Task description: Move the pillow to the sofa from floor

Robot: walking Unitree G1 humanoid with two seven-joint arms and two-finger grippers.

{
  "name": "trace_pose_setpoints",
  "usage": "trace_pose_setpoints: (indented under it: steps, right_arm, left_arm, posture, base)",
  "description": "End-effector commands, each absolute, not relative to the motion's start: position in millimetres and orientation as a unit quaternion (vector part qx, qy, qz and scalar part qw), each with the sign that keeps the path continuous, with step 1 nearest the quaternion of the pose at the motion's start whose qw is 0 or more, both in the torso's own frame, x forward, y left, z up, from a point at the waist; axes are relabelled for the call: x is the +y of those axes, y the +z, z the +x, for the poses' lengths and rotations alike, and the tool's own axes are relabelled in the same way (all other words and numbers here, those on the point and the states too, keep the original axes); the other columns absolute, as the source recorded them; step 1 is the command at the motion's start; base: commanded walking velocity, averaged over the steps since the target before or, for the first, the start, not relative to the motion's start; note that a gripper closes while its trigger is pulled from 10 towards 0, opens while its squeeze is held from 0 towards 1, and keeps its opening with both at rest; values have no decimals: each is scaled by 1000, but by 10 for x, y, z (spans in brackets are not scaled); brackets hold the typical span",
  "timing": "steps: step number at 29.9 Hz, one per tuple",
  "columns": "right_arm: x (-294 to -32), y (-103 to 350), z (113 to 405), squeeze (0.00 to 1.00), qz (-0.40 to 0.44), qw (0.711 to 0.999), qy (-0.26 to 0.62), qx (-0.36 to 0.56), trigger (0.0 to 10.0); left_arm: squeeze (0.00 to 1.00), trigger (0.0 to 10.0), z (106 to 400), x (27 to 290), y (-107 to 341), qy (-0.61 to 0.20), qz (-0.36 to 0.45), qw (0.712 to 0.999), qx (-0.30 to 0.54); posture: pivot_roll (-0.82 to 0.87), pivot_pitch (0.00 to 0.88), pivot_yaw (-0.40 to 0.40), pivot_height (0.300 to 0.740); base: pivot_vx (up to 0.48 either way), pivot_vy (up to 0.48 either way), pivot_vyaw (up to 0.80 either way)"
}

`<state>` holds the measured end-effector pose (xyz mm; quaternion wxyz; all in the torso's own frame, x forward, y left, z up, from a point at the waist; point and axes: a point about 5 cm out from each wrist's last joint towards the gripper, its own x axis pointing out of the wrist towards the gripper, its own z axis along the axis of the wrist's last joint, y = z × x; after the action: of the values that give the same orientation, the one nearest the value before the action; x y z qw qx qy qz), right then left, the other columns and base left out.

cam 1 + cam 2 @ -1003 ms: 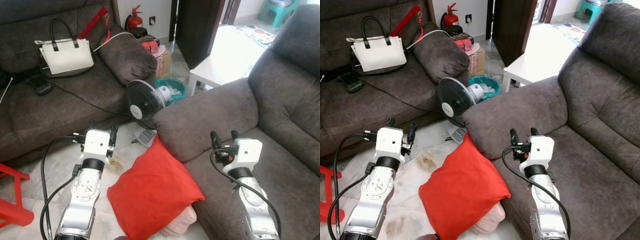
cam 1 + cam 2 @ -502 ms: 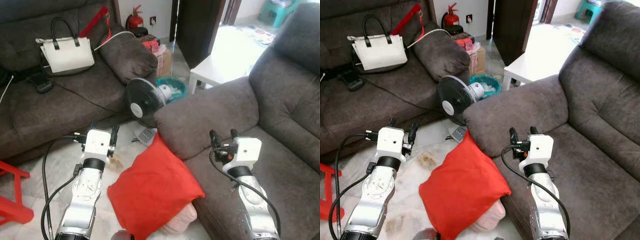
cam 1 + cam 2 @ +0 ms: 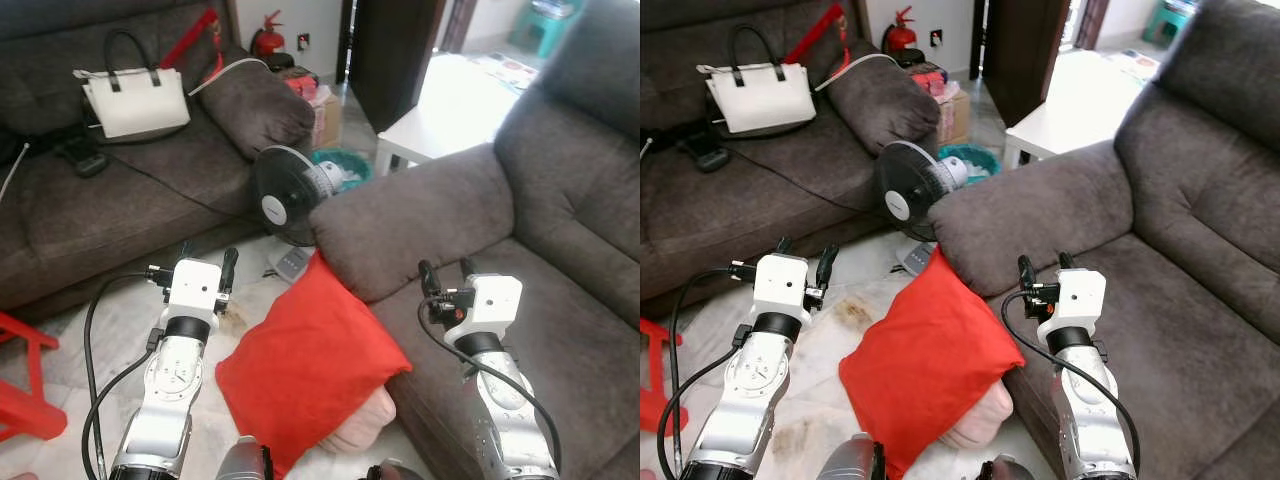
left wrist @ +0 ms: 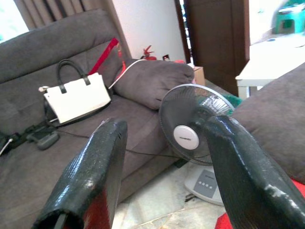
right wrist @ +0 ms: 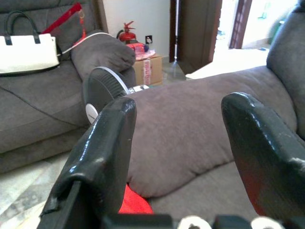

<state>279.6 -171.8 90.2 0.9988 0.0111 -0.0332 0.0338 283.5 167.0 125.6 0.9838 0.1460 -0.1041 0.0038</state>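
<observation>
A red pillow [image 3: 305, 370] lies on the tiled floor, leaning against the front of the grey sofa [image 3: 560, 230] on my right, with a pale pink cushion [image 3: 362, 434] under its lower edge. My left gripper [image 3: 206, 258] is open above the floor just left of the pillow, holding nothing. Over the sofa seat, right of the pillow, my right gripper [image 3: 447, 271] is open and empty too. A corner of the red pillow [image 5: 136, 205] shows between the right fingers in the right wrist view.
A black table fan [image 3: 290, 205] stands on the floor between the two sofas, close to the pillow's top. The left sofa [image 3: 90, 220] carries a white handbag [image 3: 135, 100] and cables. A red stool [image 3: 25, 390] stands at the near left. A white low table [image 3: 440, 125] is beyond the armrest.
The camera has shifted slightly, so the scene sits a little higher. Both grippers stay open in about the same places; the pillow has not moved.
</observation>
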Motion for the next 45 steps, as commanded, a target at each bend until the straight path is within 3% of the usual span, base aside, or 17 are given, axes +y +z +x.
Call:
trace_pose_setpoints:
  steps: [1, 6, 23, 37, 45]
  right_arm:
    - [-1700, 891, 2802, 0, 6, 999, 40, -26, 10000]
    - [-1680, 891, 2803, 0, 2, 999, 46, -27, 10000]
    - [-1658, 904, 2788, 0, -10, 998, 57, -35, 10000]
    - [-1650, 883, 2783, 0, -11, 998, 61, -31, 10000]
    - [-1673, 883, 2793, 0, -6, 998, 54, -29, 10000]
  left_arm:
    - [0, 10000, 2837, 1673, 1231, 3, 145, 985, -97]
    - [0, 10000, 2839, 1675, 1228, 4, 145, 985, -96]
    - [0, 10000, 2839, 1668, 1222, 4, 145, 985, -95]
    - [0, 10000, 2839, 1664, 1215, 2, 145, 985, -93]
    - [0, 10000, 2843, 1651, 1201, -2, 144, 985, -91]
  posture:
    - [146, 109, -21, 665]
    - [145, 109, -22, 630]
    - [145, 113, -22, 630]
    - [143, 112, -21, 630]
    - [142, 110, -22, 630]
  base:
    - [0, 0, 0]
    - [0, 0, 0]
    - [0, 0, 0]
    - [0, 0, 780]
    - [0, 0, 0]
